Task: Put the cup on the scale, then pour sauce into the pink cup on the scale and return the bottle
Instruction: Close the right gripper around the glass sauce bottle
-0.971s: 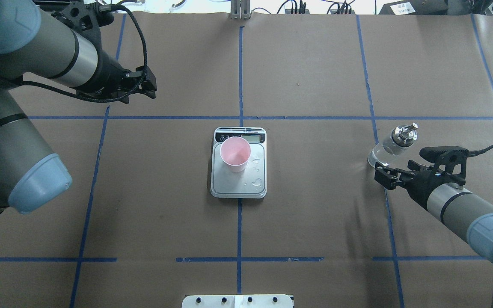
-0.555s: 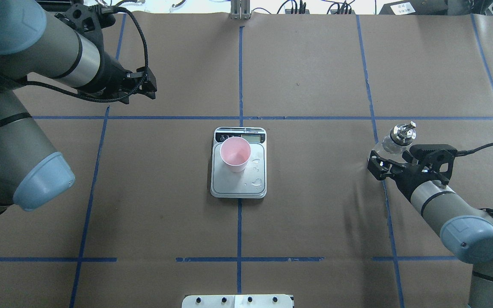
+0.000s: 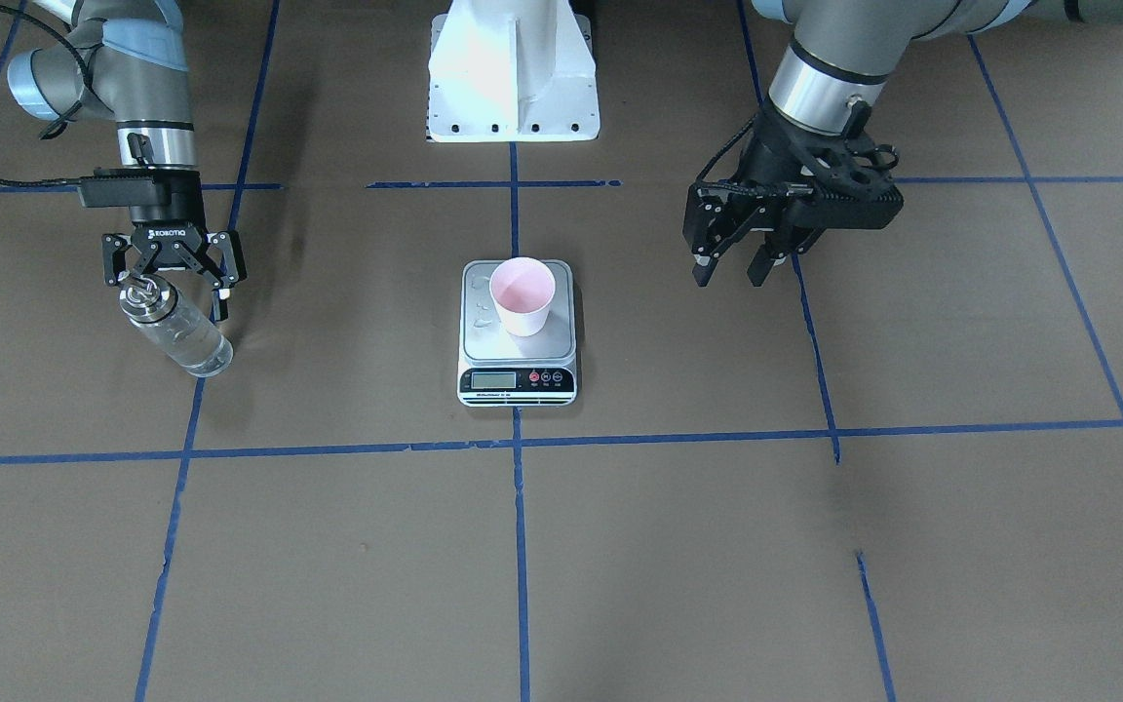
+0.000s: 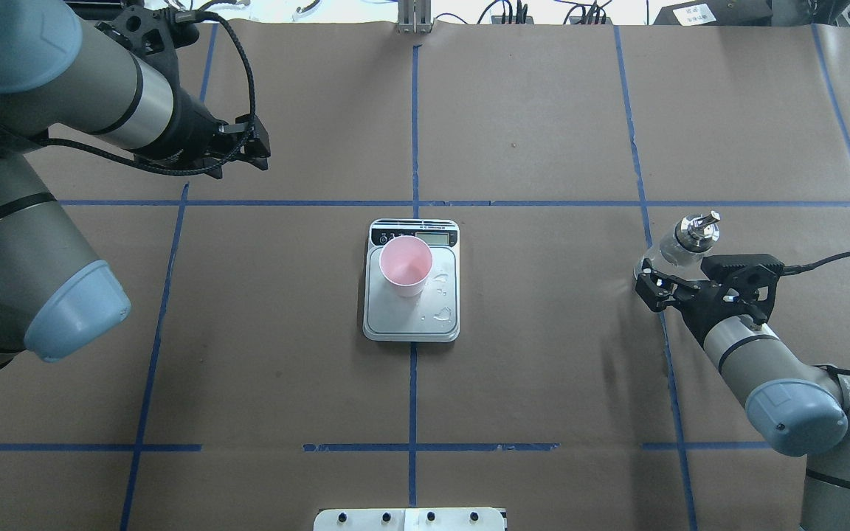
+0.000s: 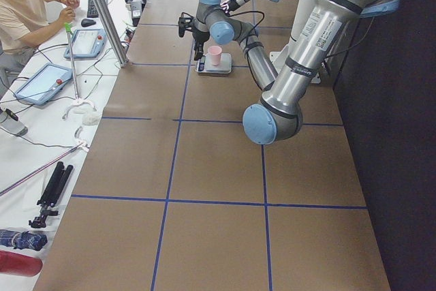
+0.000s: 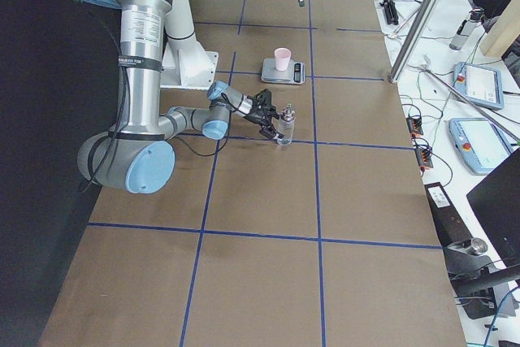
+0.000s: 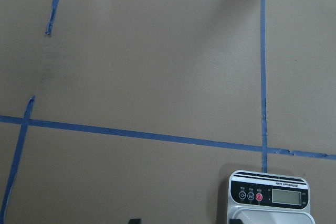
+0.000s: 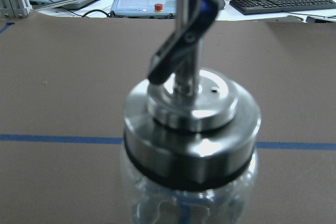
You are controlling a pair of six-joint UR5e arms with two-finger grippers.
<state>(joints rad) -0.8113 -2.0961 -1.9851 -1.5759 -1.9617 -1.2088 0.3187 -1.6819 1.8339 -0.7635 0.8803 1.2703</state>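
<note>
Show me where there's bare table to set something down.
Bare paper lies between the scale and the bottle, and across the wide strip beyond the scale's display side. Crowded: the scale's platform, holding the cup, and round the bottle, which the open right gripper is just short of.

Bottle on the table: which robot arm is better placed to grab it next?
Right. The right gripper is open with its fingers just short of the bottle; the left gripper hangs far off, beyond the scale.
</note>
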